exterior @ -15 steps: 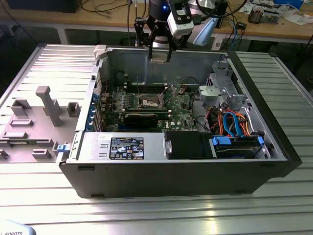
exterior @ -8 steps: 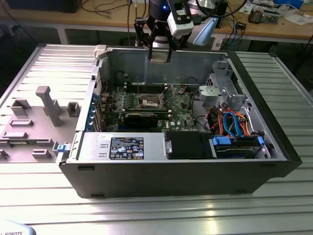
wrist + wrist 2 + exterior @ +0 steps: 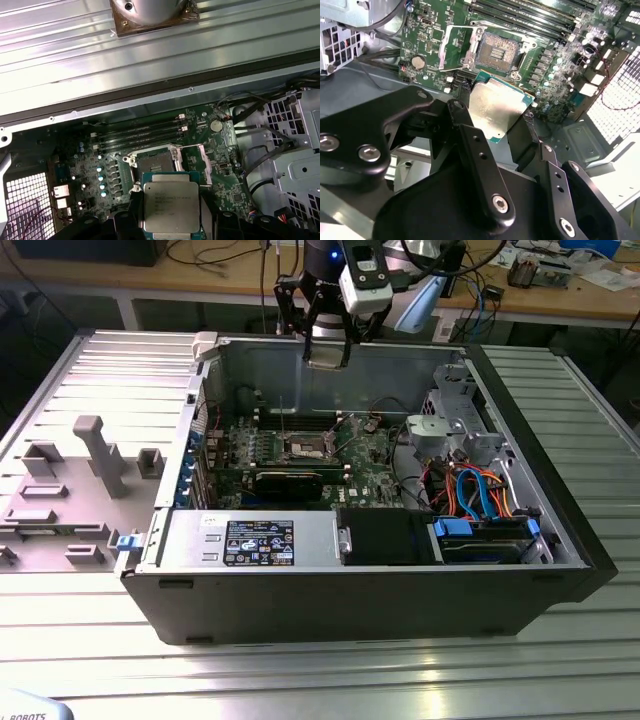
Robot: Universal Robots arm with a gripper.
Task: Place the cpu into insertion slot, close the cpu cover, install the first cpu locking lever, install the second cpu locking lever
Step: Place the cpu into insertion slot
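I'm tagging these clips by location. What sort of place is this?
Probably a robotics lab or workshop: an open PC case sits on a slatted metal table, a cable-strewn workbench runs behind, and the gripper holds a cpu.

A ribbed, pale grey metal counter [image 3: 590, 440] spread out below the hand [image 3: 327, 358] and well past it toward both the exterior view's left and right; light lay in a bright patch [image 3: 430, 665] on its slats, on the near side, far from the hand; beyond the hand ran a wooden workbench [image 3: 575, 302] with a tan top, strewn with dark cables [image 3: 215, 255] and papers [image 3: 610, 278].
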